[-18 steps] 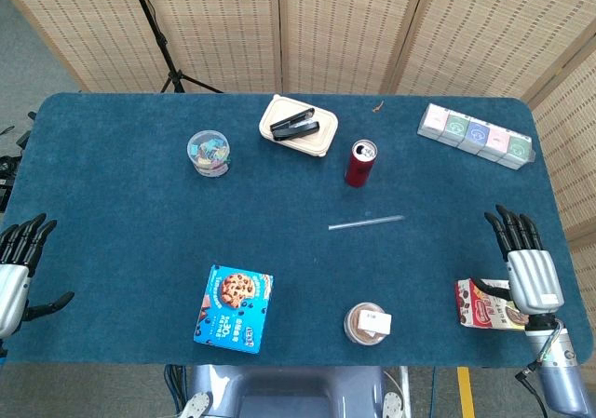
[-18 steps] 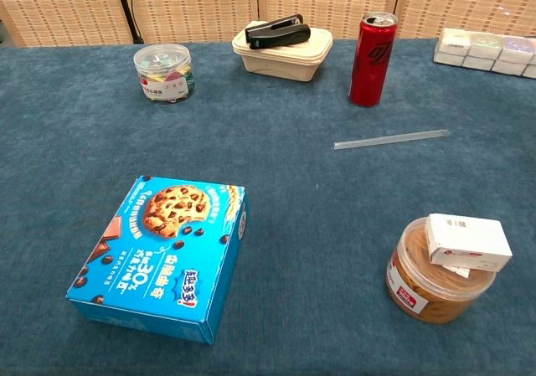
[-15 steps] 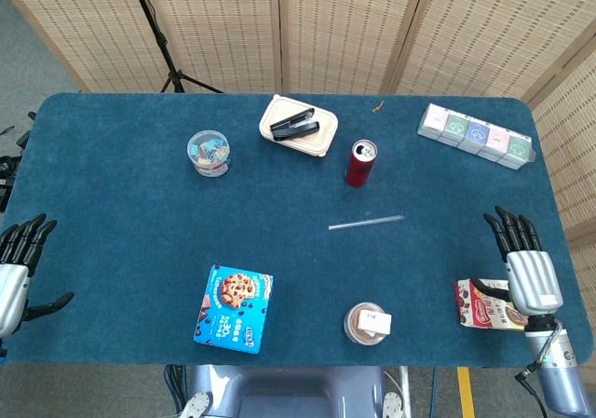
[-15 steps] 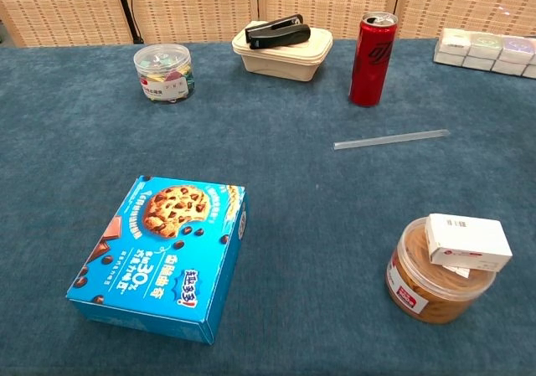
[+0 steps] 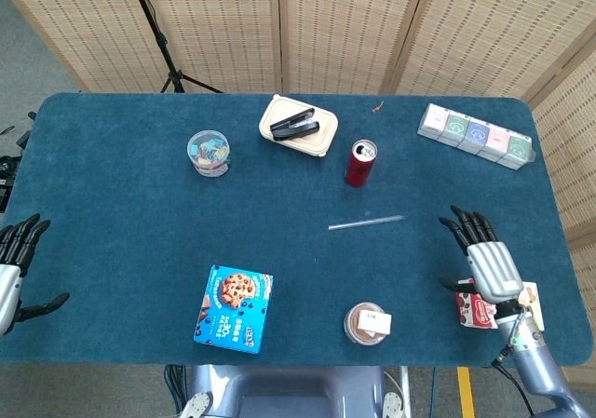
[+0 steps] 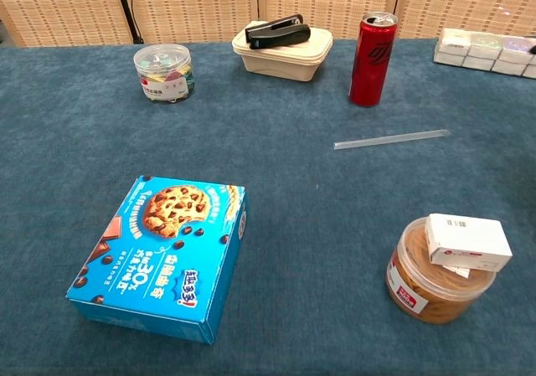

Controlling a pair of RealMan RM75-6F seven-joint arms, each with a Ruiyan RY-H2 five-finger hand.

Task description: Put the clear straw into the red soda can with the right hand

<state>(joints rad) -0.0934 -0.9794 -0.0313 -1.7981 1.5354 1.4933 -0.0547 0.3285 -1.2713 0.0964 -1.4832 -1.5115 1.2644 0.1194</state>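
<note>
Head view: a blue-carpeted desk [image 5: 121, 204] carries a round clear jar of coloured clips [image 5: 208, 151], a beige lidded box [image 5: 298, 126] with a black stapler [image 5: 293, 122] on top, a row of small cartons [image 5: 476, 132], a blue cookie box [image 5: 234, 308], a brown tub [image 5: 367, 324] and a red-white snack carton [image 5: 477, 309]. The clear straw [image 5: 365, 222] lies flat just below the upright red soda can [image 5: 359, 163], open desk between it and the right hand [image 5: 487, 267], which hovers spread and empty to its right. The left hand [image 5: 13, 274] is spread at the left edge. Chest view: neither hand shows; the thin straw [image 6: 391, 139] lies slanted near the can [image 6: 372, 59], with the tub [image 6: 429, 278] under a small white box [image 6: 466, 241]
</note>
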